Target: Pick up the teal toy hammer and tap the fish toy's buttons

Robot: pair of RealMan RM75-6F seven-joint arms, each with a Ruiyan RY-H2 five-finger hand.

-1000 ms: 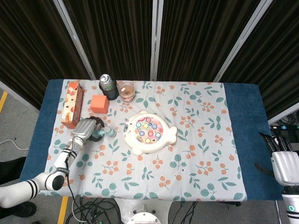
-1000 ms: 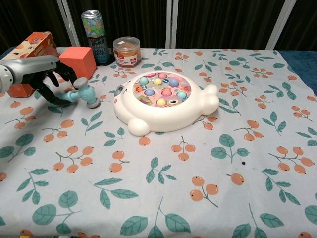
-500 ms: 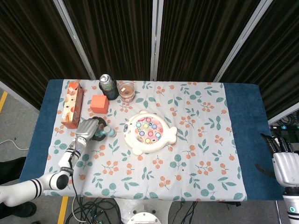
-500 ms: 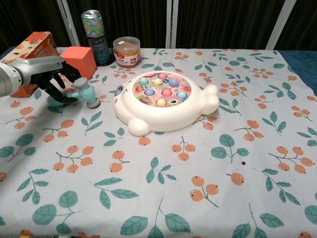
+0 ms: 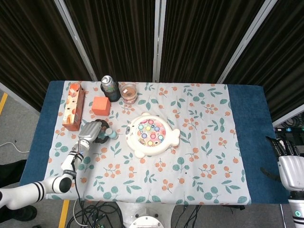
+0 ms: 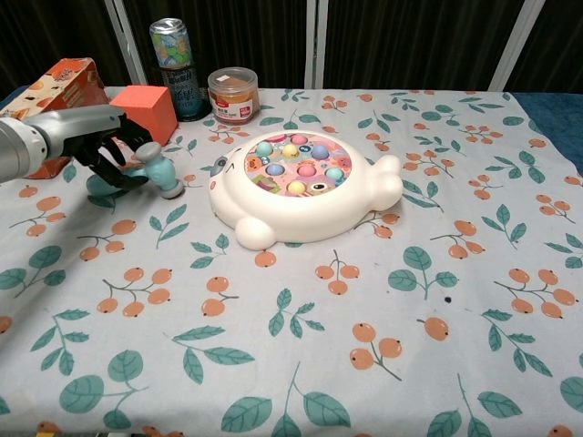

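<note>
Fish toy [image 6: 305,193] at table centre, coloured buttons [image 6: 299,167] on top, none being tapped. Left hand [image 6: 107,146] beside toy, dark fingers curled round handle of teal hammer [image 6: 157,170]; hammer head near tablecloth [image 6: 383,364], just beside fish nose. Judgement: pick-up about done, tapping all left. Right hand [image 5: 289,167] only in head view, off table edge, holding nothing, fingers seem loosely apart. Chest view alone shows grip clearly. Can [image 5: 109,87], jar [image 5: 128,92], orange block [image 5: 100,105], box [image 5: 73,106] at back.

My left hand [image 6: 100,146] covers part of the handle of the hammer [image 6: 160,171]; the rest and its head show. My right hand [image 5: 288,166] is off the table's right edge, its fingers too small to read.
</note>
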